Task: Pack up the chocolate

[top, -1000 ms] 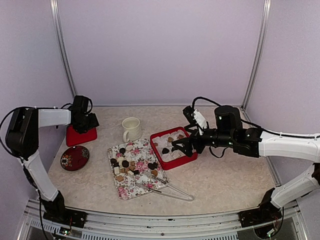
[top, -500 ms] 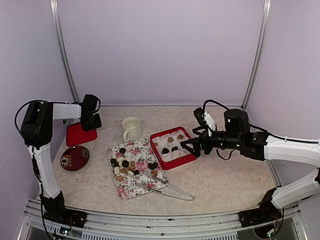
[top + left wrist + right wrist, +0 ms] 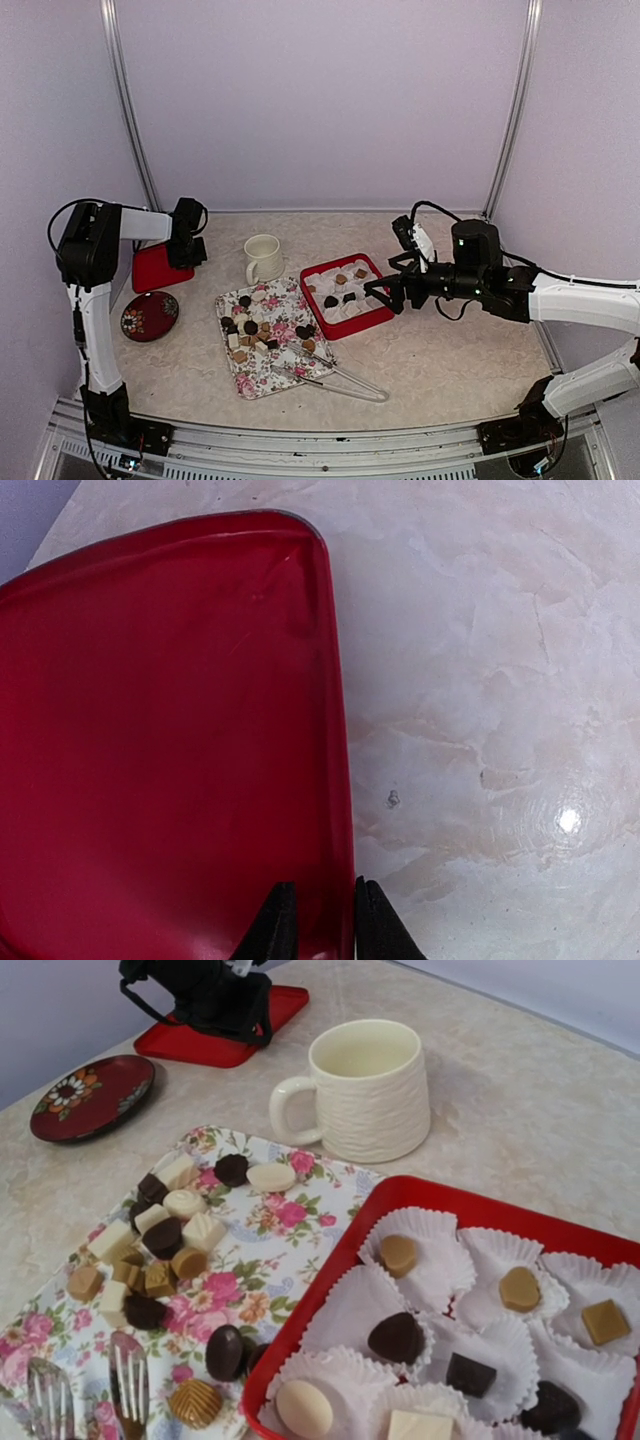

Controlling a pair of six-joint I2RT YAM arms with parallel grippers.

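Your two arms work a pale, marbled tabletop (image 3: 450,360) closed in by plain lilac walls (image 3: 320,100), with one metal upright (image 3: 125,100) in each back corner.

The chocolate (image 3: 163,1237) lies in two places. More than a dozen dark, tan and cream pieces crowd the far end of the one floral tray (image 3: 283,350) at mid-table, too tightly for a sure count. Eight more show in your right wrist view, each in a white paper liner (image 3: 350,1310) inside the one red box (image 3: 340,325), which runs off the frame; it sits just right of the tray.

One cream mug (image 3: 263,258) stands upright behind the tray. One pair of metal tongs (image 3: 335,380) lies across the tray's near corner and out onto the table. On the left are one red lid (image 3: 150,272) and, nearer you, one dark round saucer (image 3: 150,315) with a flower pattern.

Your left gripper (image 3: 318,920) has its jaws drawn in on the lid's right rim, closing around it but not yet pinching it. Your right gripper (image 3: 383,297) hangs at the right edge of the red box, jaws spread wide and holding nothing.
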